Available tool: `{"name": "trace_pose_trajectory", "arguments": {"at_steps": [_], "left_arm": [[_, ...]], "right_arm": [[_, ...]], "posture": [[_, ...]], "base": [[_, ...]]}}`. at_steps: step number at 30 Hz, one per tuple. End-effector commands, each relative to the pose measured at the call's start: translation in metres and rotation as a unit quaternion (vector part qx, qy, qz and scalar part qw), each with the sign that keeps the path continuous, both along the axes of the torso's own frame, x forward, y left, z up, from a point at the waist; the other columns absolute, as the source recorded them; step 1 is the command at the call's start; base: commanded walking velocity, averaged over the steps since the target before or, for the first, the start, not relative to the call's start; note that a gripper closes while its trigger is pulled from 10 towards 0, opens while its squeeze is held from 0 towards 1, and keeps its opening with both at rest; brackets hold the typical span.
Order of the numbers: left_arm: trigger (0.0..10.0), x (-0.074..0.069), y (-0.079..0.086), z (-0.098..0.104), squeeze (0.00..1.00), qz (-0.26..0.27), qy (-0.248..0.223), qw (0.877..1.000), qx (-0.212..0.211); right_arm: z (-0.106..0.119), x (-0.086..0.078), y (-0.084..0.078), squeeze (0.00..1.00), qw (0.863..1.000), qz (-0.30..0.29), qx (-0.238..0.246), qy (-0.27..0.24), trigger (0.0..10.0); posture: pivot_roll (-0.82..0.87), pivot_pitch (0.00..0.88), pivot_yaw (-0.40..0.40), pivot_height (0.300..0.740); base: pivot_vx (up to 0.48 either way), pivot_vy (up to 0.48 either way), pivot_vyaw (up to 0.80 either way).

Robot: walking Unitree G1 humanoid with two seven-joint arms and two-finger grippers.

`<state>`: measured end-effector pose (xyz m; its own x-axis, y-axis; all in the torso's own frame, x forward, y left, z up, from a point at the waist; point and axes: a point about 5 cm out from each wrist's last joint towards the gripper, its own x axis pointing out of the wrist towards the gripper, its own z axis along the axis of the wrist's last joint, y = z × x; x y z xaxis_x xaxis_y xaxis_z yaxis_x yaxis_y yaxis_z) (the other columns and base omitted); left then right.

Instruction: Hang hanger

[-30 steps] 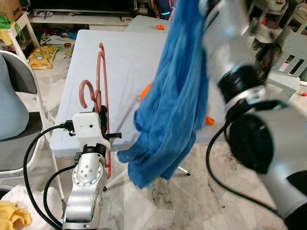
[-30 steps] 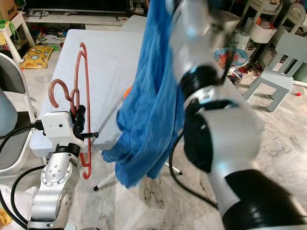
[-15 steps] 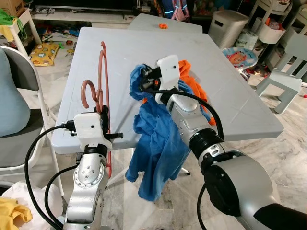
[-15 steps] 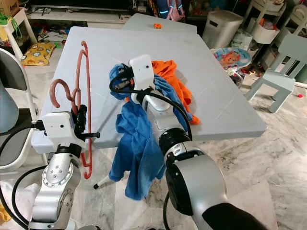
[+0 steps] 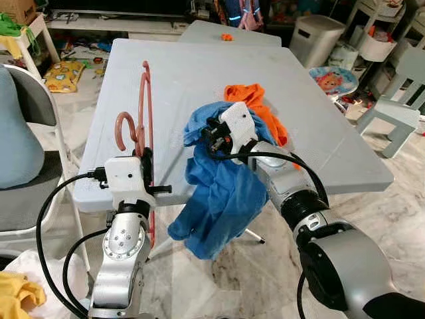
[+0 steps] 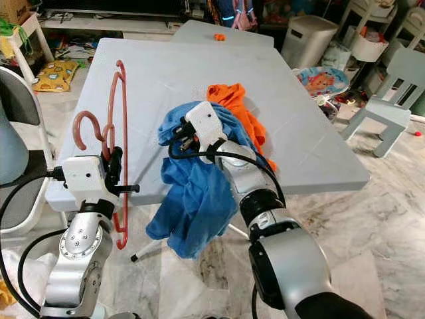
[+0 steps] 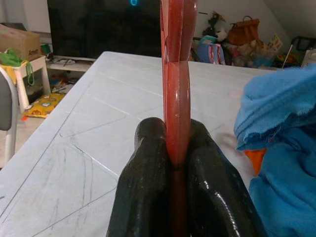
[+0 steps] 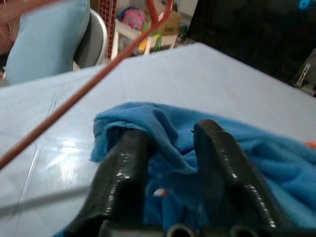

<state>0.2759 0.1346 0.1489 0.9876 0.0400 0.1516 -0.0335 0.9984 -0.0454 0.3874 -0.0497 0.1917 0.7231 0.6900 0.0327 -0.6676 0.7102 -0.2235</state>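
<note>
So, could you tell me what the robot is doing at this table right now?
The left gripper is shut on a red hanger, holding it upright at the near edge of the white table. The right gripper is open at a blue garment, part bunched on the tabletop and part hanging over the edge. An orange cloth lies behind it. The garment is not yet on the hanger.

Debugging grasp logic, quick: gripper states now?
Left gripper: shut on the red hanger.
Right gripper: open, in the blue cloth.
</note>
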Motion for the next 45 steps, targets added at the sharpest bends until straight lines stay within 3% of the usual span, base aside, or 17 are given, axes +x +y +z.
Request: {"name": "trace_pose_trajectory", "arguments": {"at_steps": [1,10,12,18,24,28,30,45], "left_arm": [[10.0,-0.001,-0.003,-0.013,0.0,-0.01,0.035,0.999,0.004],[10.0,-0.001,0.0,-0.011,0.0,-0.013,0.032,0.999,0.012],[10.0,-0.001,-0.002,-0.011,0.0,-0.021,0.033,0.999,0.013],[10.0,0.001,-0.006,-0.011,0.0,-0.028,0.034,0.999,0.013],[10.0,0.002,-0.005,-0.011,0.0,-0.029,0.035,0.999,0.014],[10.0,0.002,-0.003,-0.011,0.0,-0.027,0.037,0.999,0.016],[10.0,0.002,-0.003,-0.011,0.0,-0.026,0.037,0.999,0.017],[10.0,0.001,-0.002,-0.012,0.0,-0.024,0.038,0.999,0.018]], "right_arm": [[0.005,0.002,-0.009,1.0,1.0,-0.013,0.014,-0.005,10.0],[0.024,0.007,-0.033,1.0,0.995,-0.076,0.058,-0.041,10.0],[0.023,0.009,-0.043,1.0,0.992,-0.105,0.05,-0.039,10.0],[0.017,0.01,-0.052,1.0,0.991,-0.125,0.04,-0.024,10.0],[0.015,0.01,-0.058,1.0,0.993,-0.117,0.007,-0.005,10.0],[-0.002,0.004,-0.058,1.0,0.996,-0.047,-0.063,0.047,10.0],[-0.005,0.002,-0.058,1.0,0.995,-0.033,-0.078,0.05,10.0],[0.013,-0.002,-0.084,1.0,0.989,-0.078,-0.128,-0.002,10.0]], "posture": [[0.15,0.117,-0.105,0.74],[0.13,0.126,-0.096,0.74],[0.13,0.127,-0.095,0.74],[0.12,0.13,-0.092,0.74],[0.11,0.138,-0.089,0.74],[0.11,0.141,-0.091,0.74],[0.11,0.141,-0.091,0.74],[0.11,0.145,-0.093,0.74]], "base": [[0.0,0.0,0.0],[0.0,0.0,0.0],[0.0,0.0,0.0],[0.0,0.0,0.0],[0.0,0.0,0.0],[0.0,0.0,0.0],[0.0,0.0,0.0],[0.0,0.0,0.0]]}}
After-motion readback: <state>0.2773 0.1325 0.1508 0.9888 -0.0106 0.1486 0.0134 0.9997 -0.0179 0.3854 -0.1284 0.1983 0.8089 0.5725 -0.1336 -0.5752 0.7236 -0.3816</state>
